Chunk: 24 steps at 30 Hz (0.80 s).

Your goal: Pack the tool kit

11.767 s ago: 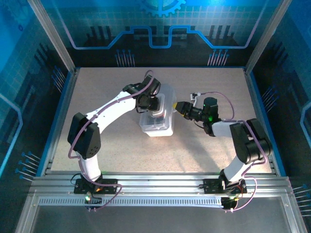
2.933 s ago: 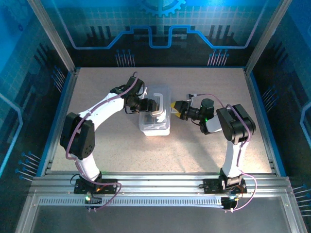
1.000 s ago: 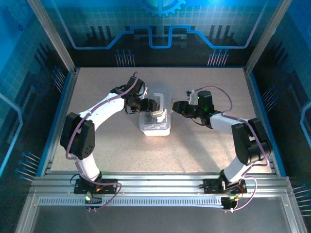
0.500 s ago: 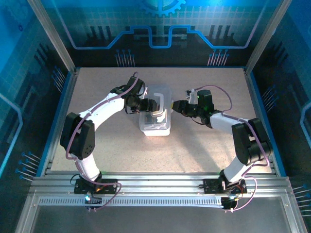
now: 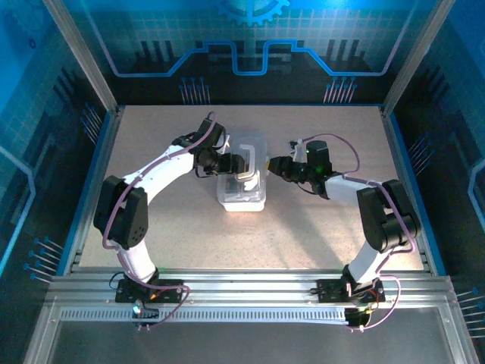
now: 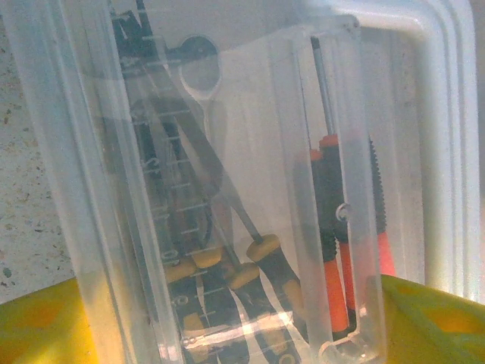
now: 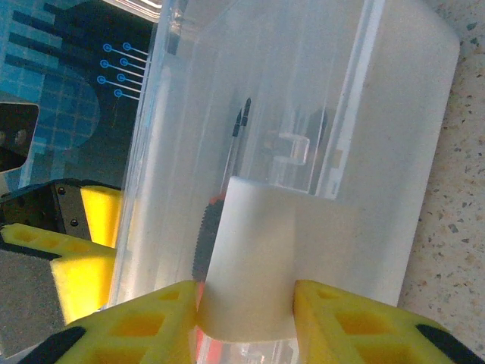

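The tool kit's clear plastic case (image 5: 244, 191) lies mid-table with its lid down. Through the lid (image 6: 250, 114) I see screwdrivers with black and yellow handles (image 6: 267, 262) and others with black and orange handles (image 6: 342, 258). My left gripper (image 5: 229, 163) straddles the case from the left, a yellow pad (image 6: 42, 326) against each side. My right gripper (image 5: 271, 167) meets the case's right side. In the right wrist view its two yellow fingertips (image 7: 163, 307) press on both sides of the case's white latch tab (image 7: 254, 243).
The speckled beige table (image 5: 303, 235) is bounded by blue side rails (image 5: 85, 189) and an aluminium frame along the near edge (image 5: 250, 292). Both arms arch inward over the middle. Bare tabletop lies in front of the case.
The right gripper's jaws have narrowed onto the white latch tab, and its forearm has shifted slightly. The left arm and the case have stayed put.
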### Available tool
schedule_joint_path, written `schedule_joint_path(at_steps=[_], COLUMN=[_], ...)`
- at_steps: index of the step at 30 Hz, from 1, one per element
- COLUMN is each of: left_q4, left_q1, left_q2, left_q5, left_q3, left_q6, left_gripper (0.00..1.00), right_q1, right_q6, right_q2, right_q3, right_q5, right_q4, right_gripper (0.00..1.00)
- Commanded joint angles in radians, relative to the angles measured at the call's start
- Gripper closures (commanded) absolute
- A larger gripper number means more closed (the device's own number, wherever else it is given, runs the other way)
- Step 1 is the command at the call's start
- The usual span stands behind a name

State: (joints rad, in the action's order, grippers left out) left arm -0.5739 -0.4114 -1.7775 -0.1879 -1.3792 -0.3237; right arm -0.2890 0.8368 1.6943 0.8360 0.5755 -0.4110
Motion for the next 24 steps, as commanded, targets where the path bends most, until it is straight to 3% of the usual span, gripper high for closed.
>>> schedule_joint_path(at_steps=[1,24], left_q4=[-0.107,-0.244], left_q1=[0.002,-0.058], left_q2=[-0.083,-0.137], left_q5=[0.018,0.204], left_q3=[0.055,-0.039], left_q6=[0.002,0.026], left_gripper=[0.39,0.41], right_q1=[-0.015,-0.022], right_q6=[-0.009,-0.100], right_q2=[0.046,0.045], right_q3=[0.025,0.033], right_q5=[-0.024,-0.067], right_q4=[0.018,0.121], right_gripper=[0.63,0.63])
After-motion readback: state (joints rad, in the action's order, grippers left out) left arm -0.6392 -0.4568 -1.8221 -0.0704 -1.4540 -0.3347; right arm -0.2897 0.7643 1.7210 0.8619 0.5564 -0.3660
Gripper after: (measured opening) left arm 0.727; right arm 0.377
